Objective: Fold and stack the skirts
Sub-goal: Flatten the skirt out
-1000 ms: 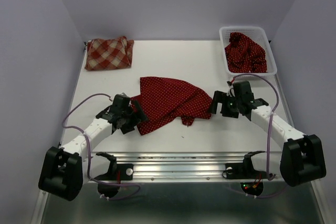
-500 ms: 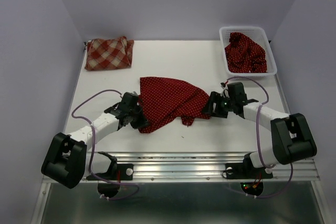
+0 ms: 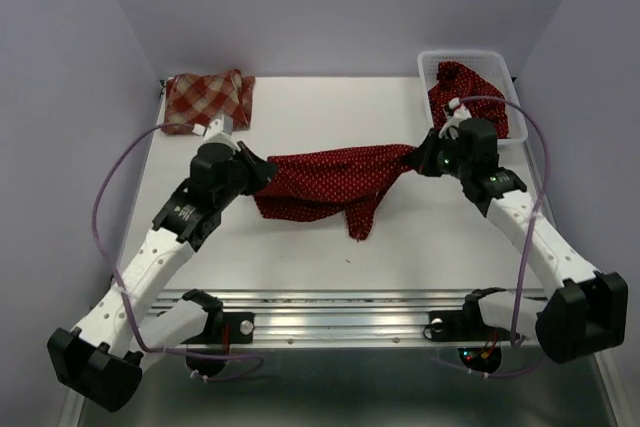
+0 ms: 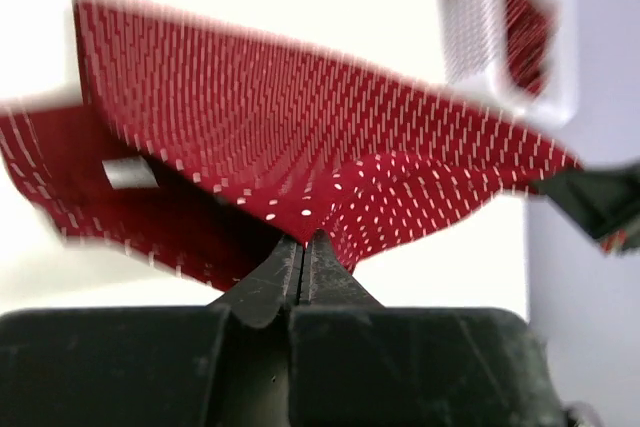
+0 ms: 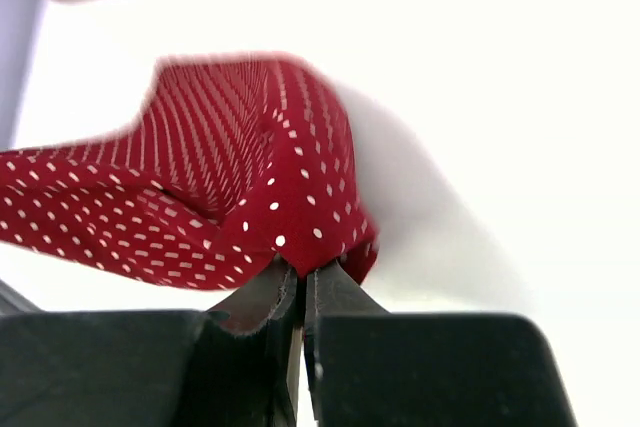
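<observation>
A dark red dotted skirt (image 3: 335, 179) hangs stretched above the table's middle between both grippers. My left gripper (image 3: 262, 169) is shut on its left end, the cloth pinched at the fingertips (image 4: 303, 239). My right gripper (image 3: 416, 155) is shut on its right end, the skirt (image 5: 200, 207) bunched at the tips (image 5: 302, 267). A flap of it droops toward the table (image 3: 358, 219). A red-and-cream checked skirt (image 3: 208, 101) lies folded at the back left. Another dark red dotted skirt (image 3: 470, 97) lies crumpled in the basket.
A white mesh basket (image 3: 432, 65) stands at the back right corner, close behind my right gripper. Purple cables loop from both arms. The table's metal front rail (image 3: 340, 307) runs between the arm bases.
Both grippers closed on the ends of the dotted skirt, then rose and moved back, pulling the cloth from a flat heap into a taut band.
</observation>
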Controlling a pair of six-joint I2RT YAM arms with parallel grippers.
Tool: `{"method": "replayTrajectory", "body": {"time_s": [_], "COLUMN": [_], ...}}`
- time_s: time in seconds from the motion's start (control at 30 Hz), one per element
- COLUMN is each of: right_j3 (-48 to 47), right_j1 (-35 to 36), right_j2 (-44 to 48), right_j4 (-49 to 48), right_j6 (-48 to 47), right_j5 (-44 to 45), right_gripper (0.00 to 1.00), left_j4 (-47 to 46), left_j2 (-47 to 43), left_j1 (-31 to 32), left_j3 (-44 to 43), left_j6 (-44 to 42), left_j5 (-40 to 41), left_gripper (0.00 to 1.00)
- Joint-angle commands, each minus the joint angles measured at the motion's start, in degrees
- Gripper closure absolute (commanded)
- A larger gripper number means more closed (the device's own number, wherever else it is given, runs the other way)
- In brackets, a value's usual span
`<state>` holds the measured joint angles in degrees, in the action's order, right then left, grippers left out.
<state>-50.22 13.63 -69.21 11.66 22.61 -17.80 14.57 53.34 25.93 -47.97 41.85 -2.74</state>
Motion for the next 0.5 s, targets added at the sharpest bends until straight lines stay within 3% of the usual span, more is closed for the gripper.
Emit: {"method": "replayTrajectory", "body": {"time_s": [0.0, 0.23, 0.47], "right_j3": [-8.30, -22.89, -32.30], "right_j1": [0.43, 0.43, 0.43], "right_j2": [7.93, 16.12, 21.92], "right_j4": [3.63, 9.08, 12.06], "right_j6": [-3.97, -6.43, -7.32], "right_j5": [5.67, 11.03, -0.01], "right_gripper": [1.00, 0.99, 0.96], "left_j4": [-1.38, -0.77, -4.46], "left_j2": [-5.08, -11.24, -16.86], "left_j1": [0.26, 0.17, 0.26], "left_j3": [-11.15, -25.23, -30.60], "left_j6": [-2.91, -6.24, -9.41], "left_j5": [13.35, 26.46, 21.65], "left_gripper": [1.00, 1.00, 1.00]}}
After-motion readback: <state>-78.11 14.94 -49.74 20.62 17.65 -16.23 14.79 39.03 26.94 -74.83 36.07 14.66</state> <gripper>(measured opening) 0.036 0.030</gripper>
